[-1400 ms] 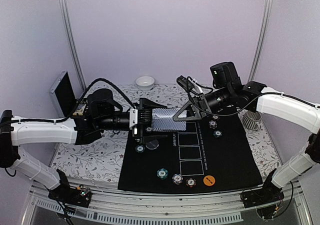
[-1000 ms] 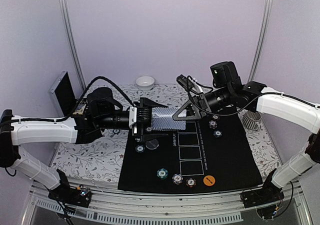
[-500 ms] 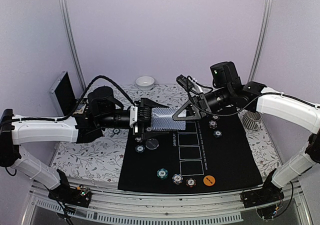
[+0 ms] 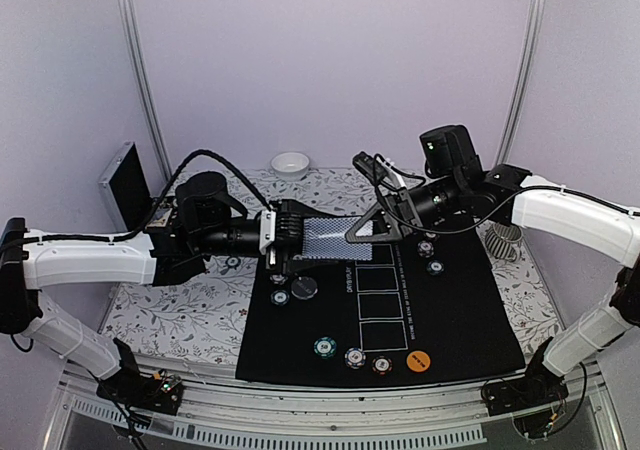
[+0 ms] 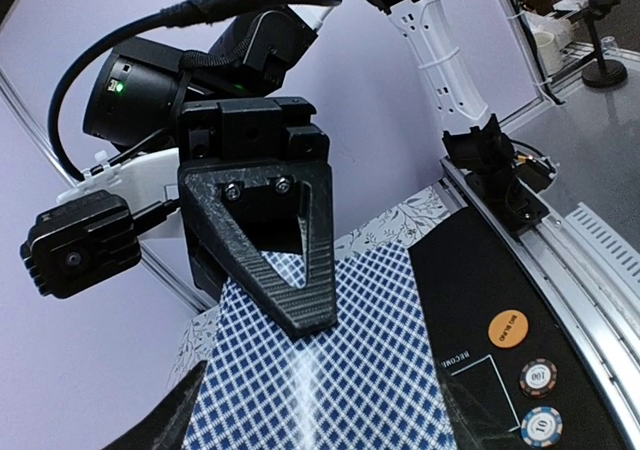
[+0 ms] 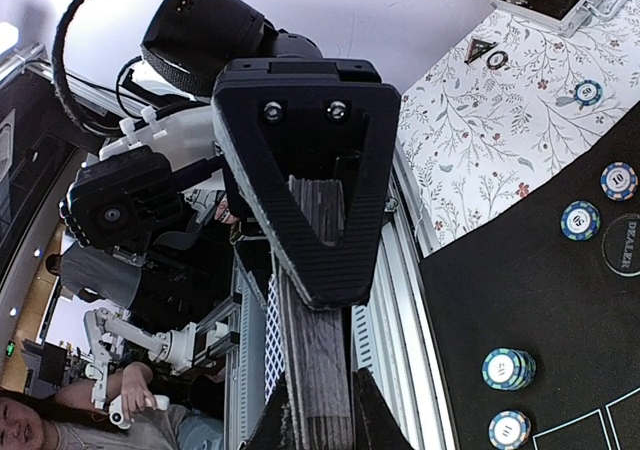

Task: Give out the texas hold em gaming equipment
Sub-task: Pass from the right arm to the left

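Right end effector (image 4: 355, 235) clamped on cards (image 4: 325, 240), above mat (image 4: 460, 310). Left end effector (image 4: 290, 236) opposite, jaws narrowed partway around cards' far end, grip unclear.

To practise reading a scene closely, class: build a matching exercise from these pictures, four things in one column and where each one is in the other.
Things:
1. playing cards
2. orange disc
3. white bowl
4. grey case

Places:
a. at the far edge of the table, by the back wall
b. flat on the black mat, near its front edge
c. up off the table, clamped in the right tool
d. standing upright at the table's left side

Pairs: 1-c, 2-b, 3-a, 4-d
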{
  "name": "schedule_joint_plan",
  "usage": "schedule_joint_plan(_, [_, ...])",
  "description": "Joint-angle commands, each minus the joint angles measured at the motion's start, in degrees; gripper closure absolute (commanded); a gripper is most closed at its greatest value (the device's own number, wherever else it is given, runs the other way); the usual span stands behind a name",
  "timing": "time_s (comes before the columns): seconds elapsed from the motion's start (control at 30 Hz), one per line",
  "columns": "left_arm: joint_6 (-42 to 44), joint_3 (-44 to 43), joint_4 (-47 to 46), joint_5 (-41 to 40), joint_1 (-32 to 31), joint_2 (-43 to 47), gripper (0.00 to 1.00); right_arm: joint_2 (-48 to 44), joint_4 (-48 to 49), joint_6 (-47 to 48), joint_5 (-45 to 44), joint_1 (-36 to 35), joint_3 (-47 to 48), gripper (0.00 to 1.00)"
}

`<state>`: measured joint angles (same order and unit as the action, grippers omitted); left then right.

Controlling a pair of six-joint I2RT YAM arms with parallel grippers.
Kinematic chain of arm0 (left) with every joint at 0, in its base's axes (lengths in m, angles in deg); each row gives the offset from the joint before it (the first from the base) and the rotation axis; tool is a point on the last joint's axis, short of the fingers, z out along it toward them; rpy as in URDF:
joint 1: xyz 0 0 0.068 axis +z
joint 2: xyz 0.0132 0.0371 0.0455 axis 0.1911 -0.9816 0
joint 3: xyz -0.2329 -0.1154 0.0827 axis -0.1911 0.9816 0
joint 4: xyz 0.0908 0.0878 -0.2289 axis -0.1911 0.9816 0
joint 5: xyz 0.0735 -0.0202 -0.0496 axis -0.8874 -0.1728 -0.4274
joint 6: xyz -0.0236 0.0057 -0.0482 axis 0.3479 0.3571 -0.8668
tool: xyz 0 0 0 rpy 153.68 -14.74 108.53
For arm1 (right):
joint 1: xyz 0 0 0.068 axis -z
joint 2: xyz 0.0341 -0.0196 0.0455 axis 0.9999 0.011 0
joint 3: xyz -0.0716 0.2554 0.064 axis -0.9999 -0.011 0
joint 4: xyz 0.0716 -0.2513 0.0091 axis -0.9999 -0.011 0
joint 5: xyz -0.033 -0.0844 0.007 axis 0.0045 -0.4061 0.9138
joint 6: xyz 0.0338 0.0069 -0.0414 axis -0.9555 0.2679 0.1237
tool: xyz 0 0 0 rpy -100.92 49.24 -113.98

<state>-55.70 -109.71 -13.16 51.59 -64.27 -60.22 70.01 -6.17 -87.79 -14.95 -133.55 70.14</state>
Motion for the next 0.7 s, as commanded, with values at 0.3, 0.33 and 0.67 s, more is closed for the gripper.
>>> schedule_joint_plan(0.3, [-9.5,0.1,-1.2,-4.9,-1.7,0.0,0.43,1.4,4.4,-2.1,0.3,-0.2,-0.7,0.71])
schedule_joint_plan(0.33, [-9.5,0.6,-1.8,-5.0,-1.9,0.3,0.43,1.5,4.5,-2.2,0.1,-0.2,-0.7,0.69])
schedule_joint_plan(0.67, [-8.9,1.7,-1.4,-7.8,-2.5,2.1,0.45,0.9,3.6,-2.3,-3.5,-0.2,-0.4,0.49])
